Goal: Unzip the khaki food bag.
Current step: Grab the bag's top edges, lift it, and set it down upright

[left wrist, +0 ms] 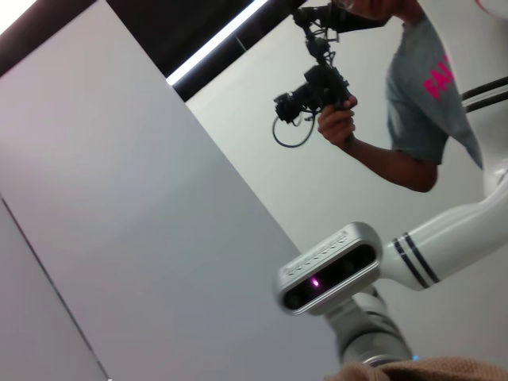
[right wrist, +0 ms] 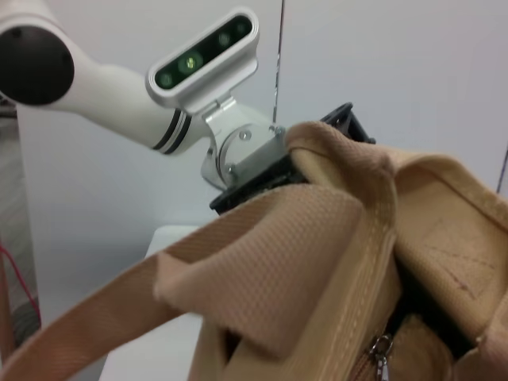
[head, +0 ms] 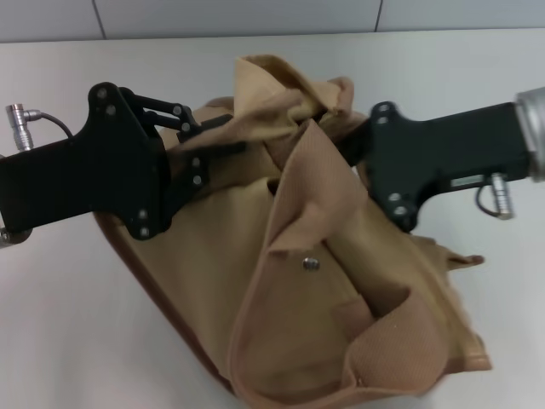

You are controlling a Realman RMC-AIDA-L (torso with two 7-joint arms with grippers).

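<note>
The khaki food bag (head: 281, 281) lies crumpled and tilted on the white table (head: 60, 324), with its silver snap (head: 311, 264) facing up. My left gripper (head: 223, 141) comes in from the left and is shut on the bag's top edge. It also shows in the right wrist view (right wrist: 317, 147), with khaki cloth (right wrist: 317, 230) pinched in it. My right gripper (head: 341, 132) reaches in from the right at the bag's top, its tip buried in the folds. A metal zipper pull (right wrist: 381, 351) hangs free in the right wrist view.
A webbing handle (head: 383, 341) loops over the bag's near side. The table's far edge meets a tiled wall (head: 255, 17). In the left wrist view a person (left wrist: 413, 103) holds a camera beyond my right arm's wrist camera (left wrist: 329, 270).
</note>
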